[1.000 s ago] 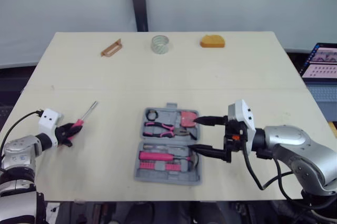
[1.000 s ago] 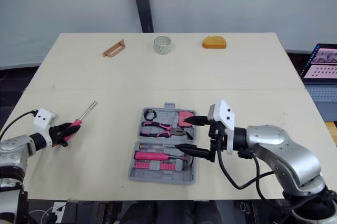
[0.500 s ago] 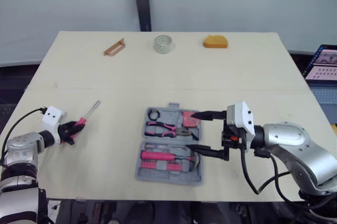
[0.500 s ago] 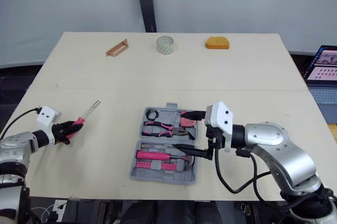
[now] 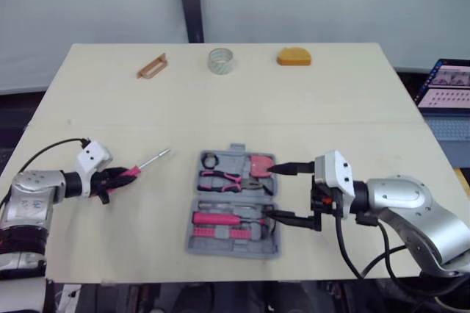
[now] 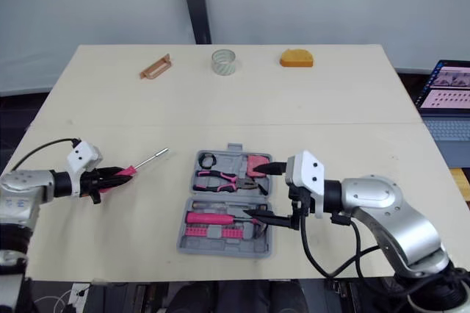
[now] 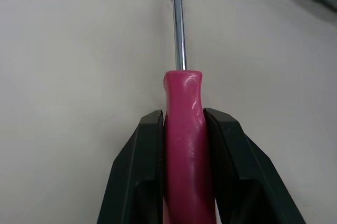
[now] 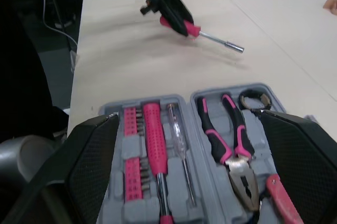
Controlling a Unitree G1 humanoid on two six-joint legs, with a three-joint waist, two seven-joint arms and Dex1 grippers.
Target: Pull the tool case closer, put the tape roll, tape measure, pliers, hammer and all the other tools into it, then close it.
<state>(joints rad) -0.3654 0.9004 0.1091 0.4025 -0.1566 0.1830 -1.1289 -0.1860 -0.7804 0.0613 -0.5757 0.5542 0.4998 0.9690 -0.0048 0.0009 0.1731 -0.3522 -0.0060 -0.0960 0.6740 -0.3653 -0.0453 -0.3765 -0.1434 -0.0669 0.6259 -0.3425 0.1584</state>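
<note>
Wrist views: left pincer [image 6: 111,178] clamped on pink screwdriver [image 7: 182,109] handle; right pincer [image 5: 269,191] spread wide at open tool case [image 5: 236,150] holding pliers [image 5: 231,179].

The robot's arms wear smooth, rounded silver-grey shells: the right arm [image 6: 382,203] is thick and bulbous, the left arm [image 6: 18,184] just as thick, with ringed grey joints. Each wrist carries a small white boxy camera housing [image 6: 305,173] set on a black collar. A thin black cable [image 6: 316,247] loops under the right forearm, and another arcs over the left wrist. The right gripper [image 6: 253,192] has two long, tapering black fingers [image 8: 92,161] with a fine mesh texture. The left gripper [image 6: 117,176] has matching black fingers, which look smooth and matte close up.
</note>
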